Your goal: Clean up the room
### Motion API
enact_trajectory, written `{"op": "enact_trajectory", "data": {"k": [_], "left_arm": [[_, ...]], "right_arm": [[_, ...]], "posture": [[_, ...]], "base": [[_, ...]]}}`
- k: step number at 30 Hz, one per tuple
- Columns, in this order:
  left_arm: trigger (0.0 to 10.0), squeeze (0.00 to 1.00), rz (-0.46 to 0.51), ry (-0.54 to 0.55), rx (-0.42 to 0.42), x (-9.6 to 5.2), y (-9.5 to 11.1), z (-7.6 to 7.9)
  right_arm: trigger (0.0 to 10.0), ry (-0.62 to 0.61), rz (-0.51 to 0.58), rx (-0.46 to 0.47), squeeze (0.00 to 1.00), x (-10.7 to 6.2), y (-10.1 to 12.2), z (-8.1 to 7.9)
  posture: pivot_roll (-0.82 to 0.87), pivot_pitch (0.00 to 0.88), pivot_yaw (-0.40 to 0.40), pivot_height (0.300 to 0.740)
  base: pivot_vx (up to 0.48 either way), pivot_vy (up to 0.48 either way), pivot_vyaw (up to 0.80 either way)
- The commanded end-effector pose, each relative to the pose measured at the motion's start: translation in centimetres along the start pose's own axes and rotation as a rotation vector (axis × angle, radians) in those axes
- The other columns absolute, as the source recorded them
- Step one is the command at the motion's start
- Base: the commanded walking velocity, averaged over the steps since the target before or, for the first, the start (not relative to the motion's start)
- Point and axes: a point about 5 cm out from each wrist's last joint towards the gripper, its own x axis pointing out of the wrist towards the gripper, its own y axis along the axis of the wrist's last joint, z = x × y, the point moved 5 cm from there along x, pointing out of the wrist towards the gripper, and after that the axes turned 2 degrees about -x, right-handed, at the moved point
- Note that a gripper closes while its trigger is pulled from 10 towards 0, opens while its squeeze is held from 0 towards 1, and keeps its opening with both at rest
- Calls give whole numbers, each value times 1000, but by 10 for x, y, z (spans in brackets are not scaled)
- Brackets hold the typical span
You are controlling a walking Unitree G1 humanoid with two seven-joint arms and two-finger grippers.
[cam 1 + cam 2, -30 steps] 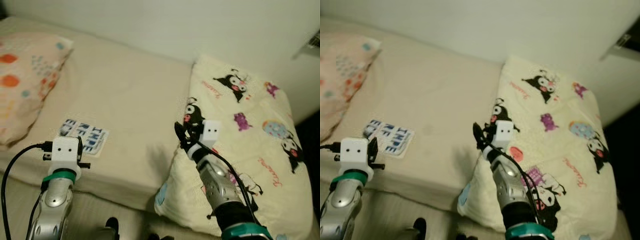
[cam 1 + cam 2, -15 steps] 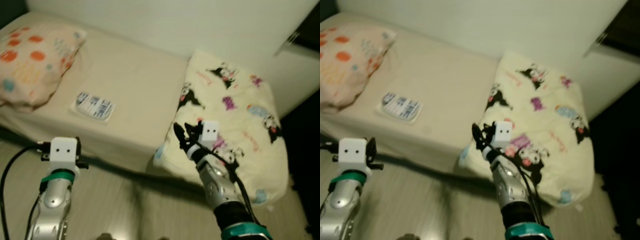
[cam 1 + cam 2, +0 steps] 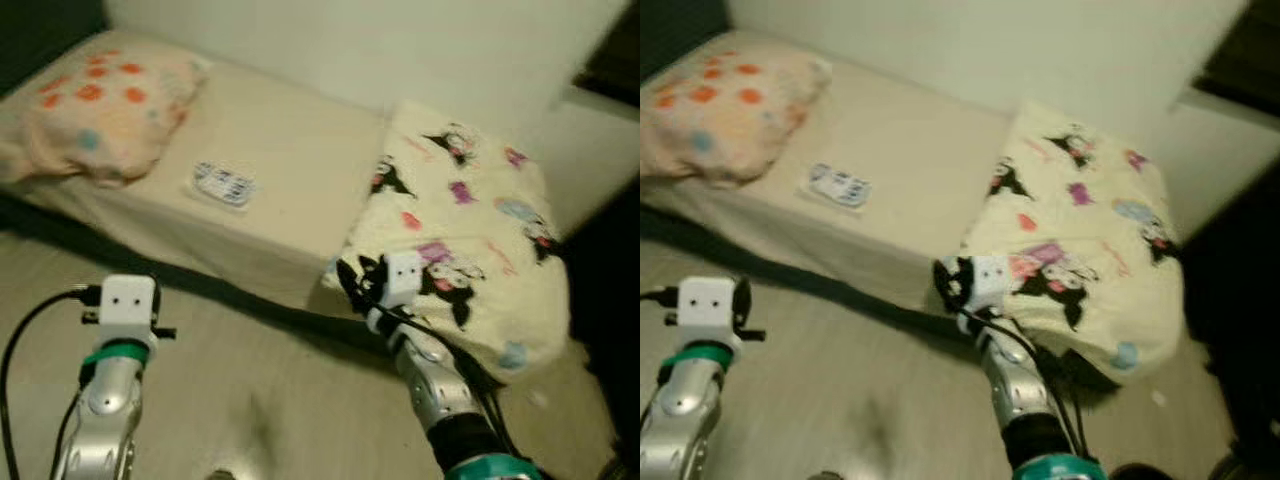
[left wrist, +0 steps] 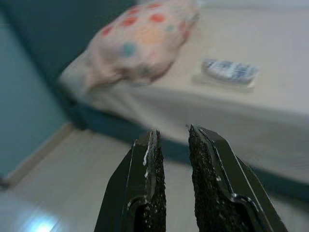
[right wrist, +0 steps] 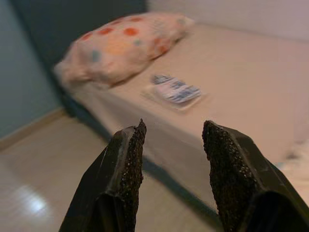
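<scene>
While a wipes packet [image 3: 222, 186] lies on the bed [image 3: 290, 190], my left gripper [image 4: 170, 145] and right gripper [image 5: 173, 140] hover parted, holding nothing.

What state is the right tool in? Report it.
Open: the right tool shows a clear gap between its fingers, with nothing held.

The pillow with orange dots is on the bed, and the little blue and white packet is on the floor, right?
Not quite. The packet lies on the bed, beside the dotted pillow, not on the floor. The left eye view shows it.
</scene>
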Motion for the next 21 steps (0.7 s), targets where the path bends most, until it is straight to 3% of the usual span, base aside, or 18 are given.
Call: {"op": "enact_trajectory", "data": {"k": [1, 4, 21], "left_arm": [[10000, 0, -33, -15, 0, -4, -9, 7], [10000, 0, -32, -9, 3, -4, -9, 6], [10000, 0, -35, 0, 12, -2, -10, 6]], "right_arm": [[10000, -29, -27, -10, 0, -6, -7, 11], [10000, -36, -20, 26, 0, -8, -7, 12], [10000, -35, -22, 27, 0, -8, -8, 12]], "posture": [[230, 77, -126, 740], [230, 77, -126, 740], [225, 79, -124, 740]], "base": [[337, 0, 744], [358, 0, 0], [375, 0, 0]]}}
